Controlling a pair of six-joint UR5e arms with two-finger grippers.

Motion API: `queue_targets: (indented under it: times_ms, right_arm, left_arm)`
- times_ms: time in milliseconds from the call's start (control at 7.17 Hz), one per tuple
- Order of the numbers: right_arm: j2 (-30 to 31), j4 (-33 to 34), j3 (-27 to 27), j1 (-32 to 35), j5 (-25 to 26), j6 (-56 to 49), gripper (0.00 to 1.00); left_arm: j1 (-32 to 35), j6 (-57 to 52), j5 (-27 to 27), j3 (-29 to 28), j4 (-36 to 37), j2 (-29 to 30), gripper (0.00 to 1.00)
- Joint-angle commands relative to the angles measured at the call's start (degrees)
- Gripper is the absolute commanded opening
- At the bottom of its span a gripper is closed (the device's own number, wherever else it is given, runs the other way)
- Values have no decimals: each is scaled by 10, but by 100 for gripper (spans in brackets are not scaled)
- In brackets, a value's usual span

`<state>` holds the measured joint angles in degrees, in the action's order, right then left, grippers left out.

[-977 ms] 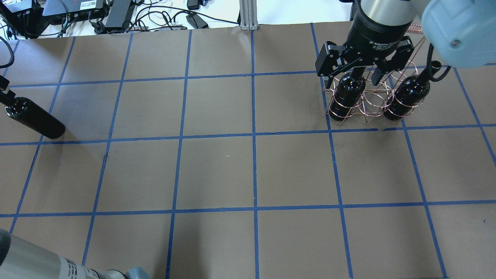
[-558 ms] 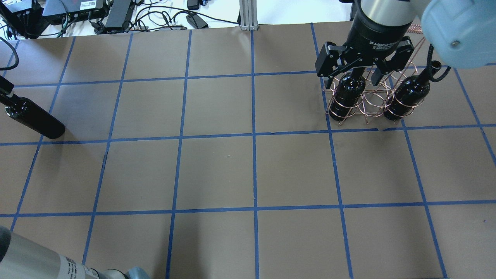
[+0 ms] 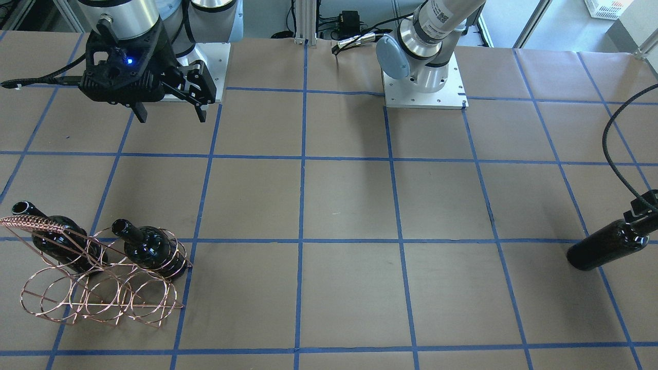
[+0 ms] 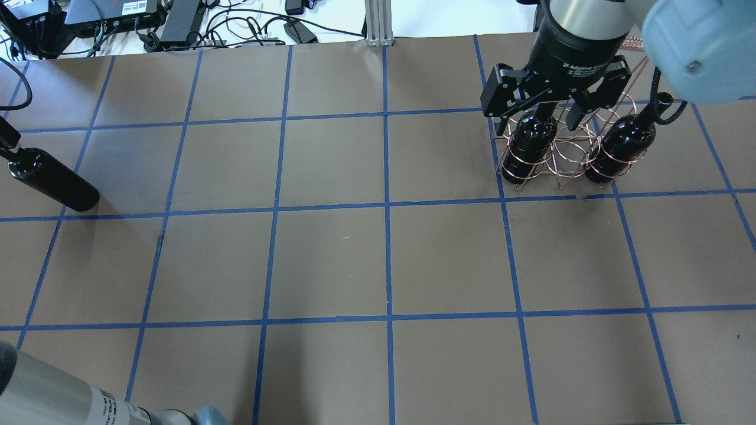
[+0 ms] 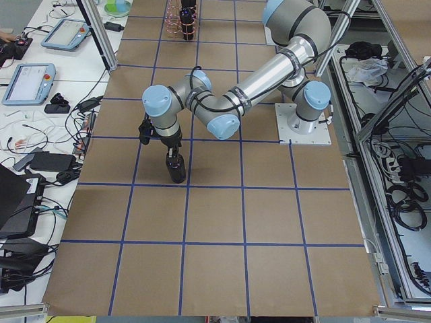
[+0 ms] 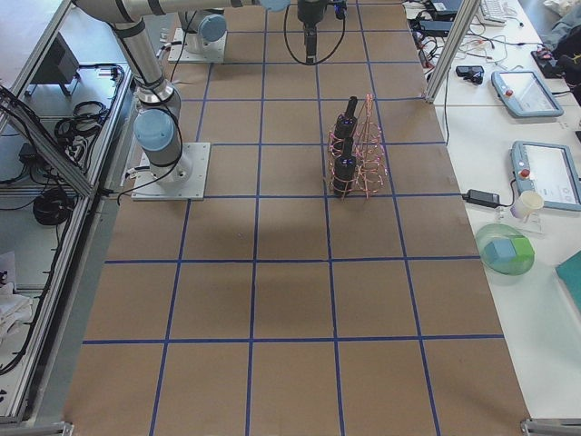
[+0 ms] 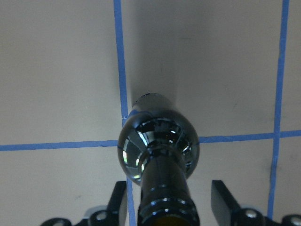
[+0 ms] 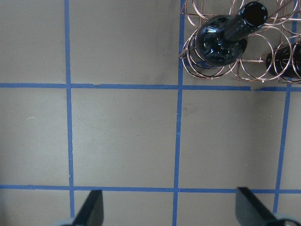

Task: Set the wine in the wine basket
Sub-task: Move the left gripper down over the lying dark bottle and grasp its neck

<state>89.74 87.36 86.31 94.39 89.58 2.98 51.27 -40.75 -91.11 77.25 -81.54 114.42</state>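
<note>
Two dark wine bottles (image 4: pixel 528 139) (image 4: pixel 626 141) stand in the outer rings of the copper wire wine basket (image 4: pixel 567 162) at the table's far right. In the front view the basket (image 3: pixel 103 300) is at lower left with both bottles (image 3: pixel 149 249) (image 3: pixel 56 241) in it. My right gripper (image 3: pixel 171 115) hangs open and empty, high above the table; its wrist view shows the basket (image 8: pixel 263 70) ahead. A third wine bottle (image 4: pixel 53 183) stands on the table at far left. My left gripper (image 7: pixel 169 186) is open around its neck, with a gap on each side between the fingers (image 7: pixel 117 202) and the glass.
Brown paper with a blue tape grid (image 4: pixel 387 206) covers the table. Cables and electronics (image 4: pixel 147 18) lie beyond the far edge. A cable (image 3: pixel 617 133) loops down to the left wrist. Side benches hold tablets and a bowl (image 6: pixel 504 254).
The visible part of my left gripper has shifted slightly at the overhead view's left edge. The bottles, the basket and my right gripper have not moved.
</note>
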Motion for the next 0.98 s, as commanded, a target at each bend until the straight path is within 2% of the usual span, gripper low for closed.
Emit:
queue_targets:
  times_ms: [0, 419, 837]
  right_arm:
    - [0, 0, 0, 0, 0, 0, 100]
    - [0, 0, 0, 0, 0, -1, 100]
    - [0, 1, 0, 0, 0, -2, 100]
  left_arm:
    - [1, -7, -10, 0, 10, 4, 68]
    - [1, -7, -9, 0, 9, 5, 65]
    - [1, -6, -4, 0, 10, 5, 30]
